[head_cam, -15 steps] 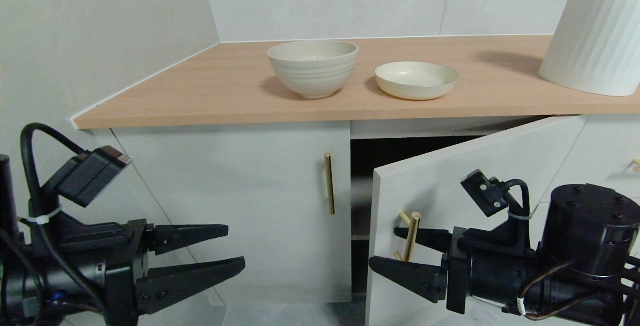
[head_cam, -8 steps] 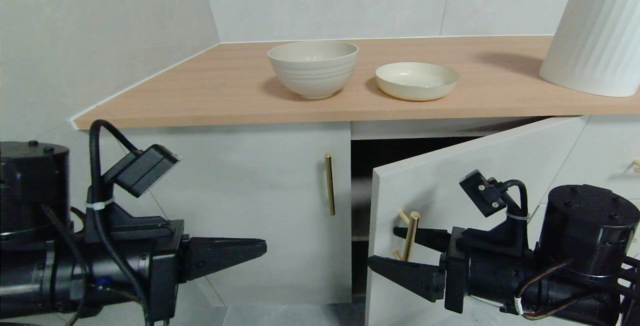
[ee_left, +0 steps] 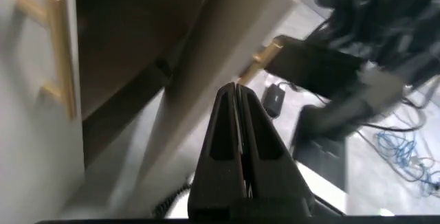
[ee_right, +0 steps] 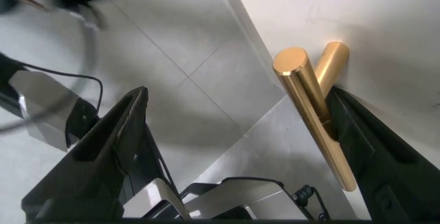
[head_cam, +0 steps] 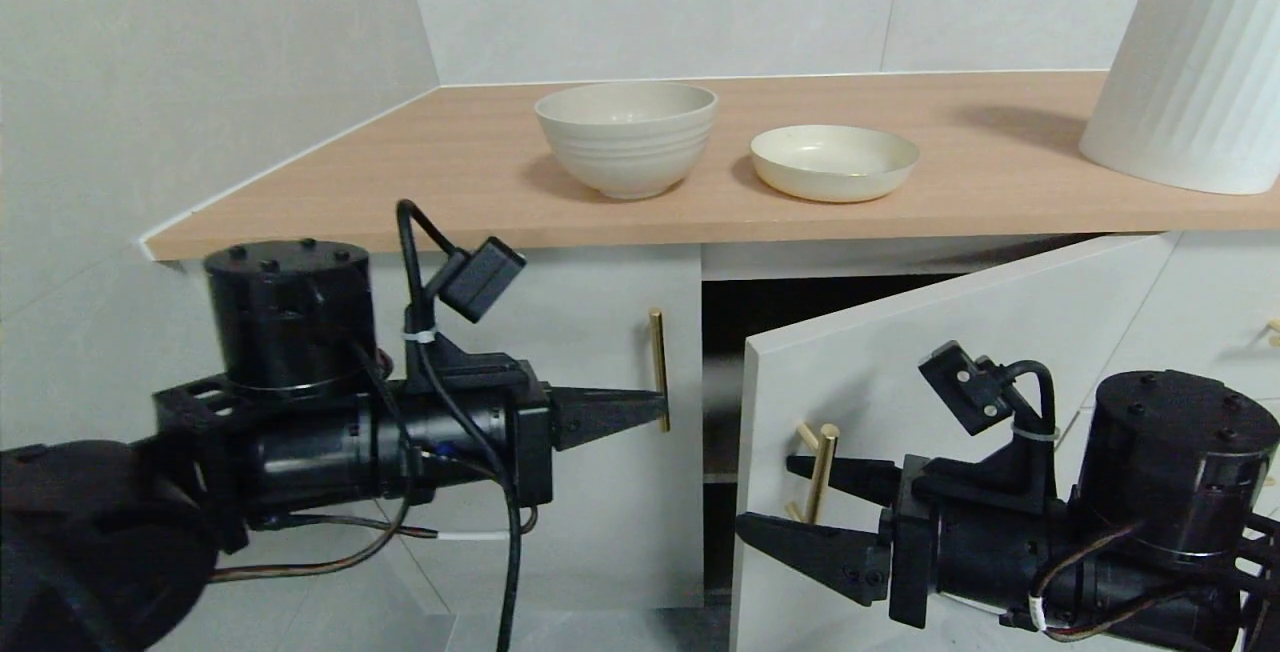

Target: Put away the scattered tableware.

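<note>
Left gripper point(head_cam: 645, 400) is swinging in from lower left, closing empty, tip nearing left door handle point(head_cam: 657, 369) mid-frame; bowl point(head_cam: 627, 137) and dish point(head_cam: 833, 162) are sitting upper centre on countertop point(head_cam: 400, 192). Left wrist: fingers point(ee_left: 223, 128) are pressing together on nothing. Right wrist: right gripper point(ee_right: 237, 107) is gaping around open door's handle point(ee_right: 313, 100), probably for pulling.

- Pale tiled walls point(head_cam: 200, 62) meet in a corner behind a wooden countertop point(head_cam: 450, 172).
- Below it, one white cupboard door point(head_cam: 560, 332) is shut and its neighbour point(head_cam: 900, 352) stands ajar on a dark inside point(head_cam: 800, 297).
- Brass bar handles point(head_cam: 658, 368).
- Grey tiled floor point(head_cam: 600, 627).
</note>
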